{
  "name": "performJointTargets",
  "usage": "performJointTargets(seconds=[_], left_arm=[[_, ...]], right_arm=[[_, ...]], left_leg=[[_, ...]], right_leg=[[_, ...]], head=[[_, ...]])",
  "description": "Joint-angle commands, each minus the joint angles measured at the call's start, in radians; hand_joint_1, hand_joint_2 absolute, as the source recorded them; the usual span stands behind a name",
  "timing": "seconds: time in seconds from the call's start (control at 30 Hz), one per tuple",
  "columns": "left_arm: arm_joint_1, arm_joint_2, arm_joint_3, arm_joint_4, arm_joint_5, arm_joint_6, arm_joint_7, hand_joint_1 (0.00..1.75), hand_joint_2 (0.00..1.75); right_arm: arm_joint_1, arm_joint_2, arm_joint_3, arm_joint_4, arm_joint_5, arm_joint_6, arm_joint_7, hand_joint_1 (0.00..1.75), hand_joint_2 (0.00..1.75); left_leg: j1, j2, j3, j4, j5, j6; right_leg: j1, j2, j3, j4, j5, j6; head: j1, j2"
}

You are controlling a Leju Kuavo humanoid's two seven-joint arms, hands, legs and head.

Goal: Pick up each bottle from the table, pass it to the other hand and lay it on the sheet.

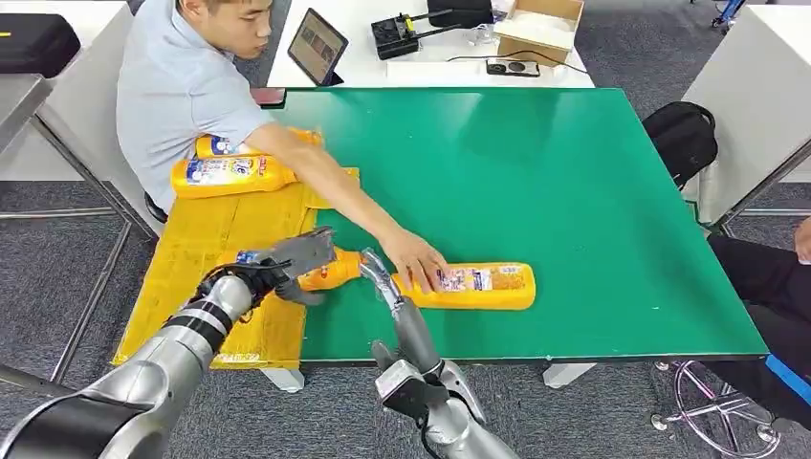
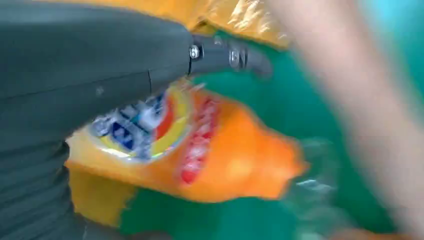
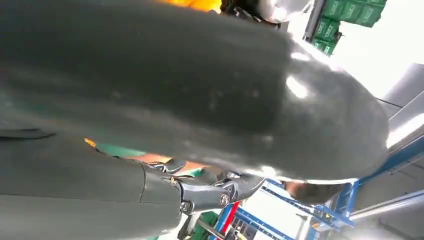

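My left hand (image 1: 285, 263) grips a small orange bottle (image 1: 331, 271) at the line where the yellow sheet (image 1: 206, 239) meets the green table (image 1: 545, 163). In the left wrist view the bottle (image 2: 210, 155) lies blurred under my left hand (image 2: 90, 75). My right hand (image 1: 379, 275) reaches up from the table's front edge, fingers stretched out beside the bottle's end and holding nothing; it looms dark in the right wrist view (image 3: 165, 100). A longer yellow-orange bottle (image 1: 481, 285) lies on the table under a person's hand (image 1: 416, 258). Two more bottles (image 1: 228, 175) (image 1: 222, 145) lie at the sheet's far end.
A person in a grey shirt (image 1: 177, 91) leans in from the back left, arm stretched across the sheet and table. A white desk (image 1: 421, 67) behind holds a tablet and a box. A black backpack (image 1: 681, 134) sits to the table's right.
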Motion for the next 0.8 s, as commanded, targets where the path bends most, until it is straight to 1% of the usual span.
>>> performJointTargets(seconds=[0.03,0.07,0.1,0.13,0.17,0.2,0.23,0.27,0.3,0.33,0.37,0.43,0.47,0.5,0.53,0.57,0.67,0.7,0.77,0.8], left_arm=[[0.230,-0.122,0.078,-0.495,0.445,0.078,-0.031,0.00,1.75],[0.242,-0.125,0.074,-0.518,0.467,0.085,-0.033,0.00,1.75],[0.242,-0.125,0.074,-0.518,0.467,0.085,-0.033,0.00,1.75],[0.242,-0.125,0.074,-0.518,0.467,0.085,-0.033,0.00,1.75],[0.269,-0.130,0.073,-0.566,0.514,0.096,-0.034,0.00,1.75],[0.286,-0.133,0.073,-0.597,0.581,0.107,-0.038,0.00,1.75],[0.307,-0.134,0.065,-0.633,0.643,0.141,-0.045,0.00,1.75],[0.342,-0.135,0.054,-0.689,0.710,0.189,-0.050,0.00,1.75],[0.373,-0.121,0.030,-0.735,0.760,0.228,-0.046,0.00,1.75],[0.422,-0.104,0.020,-0.799,0.803,0.262,-0.050,0.00,1.75],[0.460,-0.080,0.012,-0.843,0.831,0.262,-0.045,0.00,1.75],[0.579,-0.038,0.055,-0.958,0.874,0.248,-0.048,0.00,1.75],[0.614,-0.035,0.081,-0.989,0.873,0.245,-0.047,0.00,1.75],[0.646,-0.032,0.108,-1.025,0.849,0.248,-0.057,0.00,1.75],[0.669,-0.041,0.134,-1.056,0.832,0.259,-0.068,0.00,1.75],[0.688,-0.047,0.150,-1.084,0.832,0.261,-0.063,0.00,1.75],[0.742,-0.071,0.162,-1.153,0.798,0.295,-0.066,0.00,1.75],[0.759,-0.078,0.156,-1.174,0.788,0.315,-0.070,0.00,1.75],[0.781,-0.080,0.141,-1.194,0.762,0.341,-0.063,0.00,1.75],[0.791,-0.080,0.133,-1.204,0.727,0.383,-0.075,0.00,1.75]], right_arm=[[-0.023,-0.044,0.055,0.030,-0.003,-0.054,-0.034,0.00,0.00],[-0.023,-0.045,0.058,0.028,-0.004,-0.056,-0.034,0.00,0.00],[-0.023,-0.045,0.058,0.028,-0.004,-0.056,-0.034,0.00,0.00],[-0.023,-0.045,0.058,0.028,-0.004,-0.056,-0.034,0.00,0.00],[-0.021,-0.047,0.065,0.022,-0.001,-0.058,-0.034,0.00,0.00],[-0.020,-0.057,0.082,0.008,0.008,-0.075,-0.034,0.00,1.75],[-0.019,-0.065,0.098,0.004,0.017,-0.099,-0.034,0.00,1.75],[-0.016,-0.073,0.113,0.003,0.035,-0.143,-0.034,0.00,1.75],[-0.014,-0.076,0.117,0.024,0.075,-0.196,-0.034,0.00,1.75],[-0.016,-0.068,0.089,0.102,0.157,-0.253,-0.034,0.00,1.75],[-0.009,-0.067,0.046,0.130,0.261,-0.280,0.033,0.00,1.75],[0.045,-0.098,-0.054,0.043,0.400,-0.211,0.179,0.00,1.75],[0.042,-0.146,-0.054,0.032,0.605,-0.233,0.297,0.00,1.75],[0.064,-0.165,-0.127,-0.016,0.659,-0.225,0.342,0.00,1.75],[0.071,-0.189,-0.170,-0.043,0.773,-0.233,0.409,0.00,1.75],[0.079,-0.202,-0.215,-0.071,0.800,-0.228,0.429,0.00,1.75],[0.105,-0.228,-0.333,-0.109,0.871,-0.176,0.489,0.00,1.75],[0.117,-0.235,-0.365,-0.110,0.903,-0.162,0.504,0.00,1.75],[0.136,-0.239,-0.397,-0.112,0.923,-0.152,0.517,0.00,1.75],[0.153,-0.233,-0.417,-0.122,0.942,-0.146,0.521,0.00,1.75]], left_leg=[[0.000,0.000,0.003,-0.001,-0.002,0.002],[0.000,-0.002,0.004,-0.001,-0.002,0.002],[-0.001,-0.001,0.002,-0.001,-0.001,0.002],[0.000,0.001,0.004,-0.001,-0.003,0.002],[0.000,0.001,0.005,-0.001,-0.003,0.002],[0.000,0.001,0.002,0.000,-0.002,0.001],[0.000,0.001,0.003,0.000,-0.003,0.002],[0.000,0.001,0.000,-0.001,-0.001,0.001],[0.000,0.002,0.002,-0.001,-0.002,0.001],[0.000,0.003,0.003,0.000,-0.003,0.002],[0.000,0.003,0.002,-0.002,-0.002,0.001],[0.000,0.004,0.006,-0.003,-0.002,0.002],[-0.001,0.005,0.005,-0.003,-0.002,0.001],[-0.001,0.007,0.008,-0.005,-0.003,0.002],[-0.001,0.006,0.008,-0.004,-0.004,0.002],[-0.001,0.003,0.003,-0.002,-0.003,0.001],[-0.001,0.000,0.004,0.000,-0.005,0.003],[-0.001,-0.001,-0.002,0.000,-0.002,0.002],[-0.001,-0.002,0.001,0.000,-0.004,0.003],[-0.001,-0.002,0.002,-0.001,-0.004,0.003]], right_leg=[[0.001,-0.002,0.004,-0.002,-0.001,-0.002],[0.001,-0.003,0.005,-0.002,-0.002,-0.003],[0.000,-0.002,0.003,-0.001,-0.002,-0.002],[0.001,-0.001,0.005,-0.002,-0.002,-0.003],[0.001,-0.001,0.005,-0.002,-0.003,-0.003],[0.001,0.000,0.002,-0.001,-0.001,-0.002],[0.001,-0.001,0.004,-0.001,-0.002,-0.003],[0.000,0.000,0.000,-0.001,-0.001,-0.002],[0.001,0.001,0.002,-0.001,-0.001,-0.002],[0.001,0.001,0.003,-0.001,-0.002,-0.003],[0.000,0.002,0.000,-0.002,0.000,-0.002],[0.001,0.002,0.004,-0.003,-0.001,-0.003],[0.000,0.004,0.003,-0.003,0.000,-0.002],[0.000,0.005,0.005,-0.005,-0.001,-0.002],[0.000,0.004,0.005,-0.005,-0.001,-0.003],[0.000,0.002,0.001,-0.003,-0.001,-0.002],[0.000,-0.002,0.005,-0.002,-0.004,-0.003],[-0.001,-0.001,-0.001,-0.001,-0.002,0.000],[0.000,-0.002,0.003,-0.002,-0.004,-0.001],[0.000,-0.003,0.004,-0.003,-0.004,-0.001]], head=[[0.000,0.000],[0.000,0.000],[0.000,0.000],[0.001,0.000],[0.000,0.000],[0.001,0.000],[0.000,0.000],[0.001,0.000],[0.000,0.000],[0.000,0.000],[0.000,0.000],[0.000,0.000],[0.000,0.000],[0.000,0.000],[0.000,0.000],[0.000,0.000],[0.000,0.000],[0.001,0.000],[0.000,0.000],[0.000,0.000]])
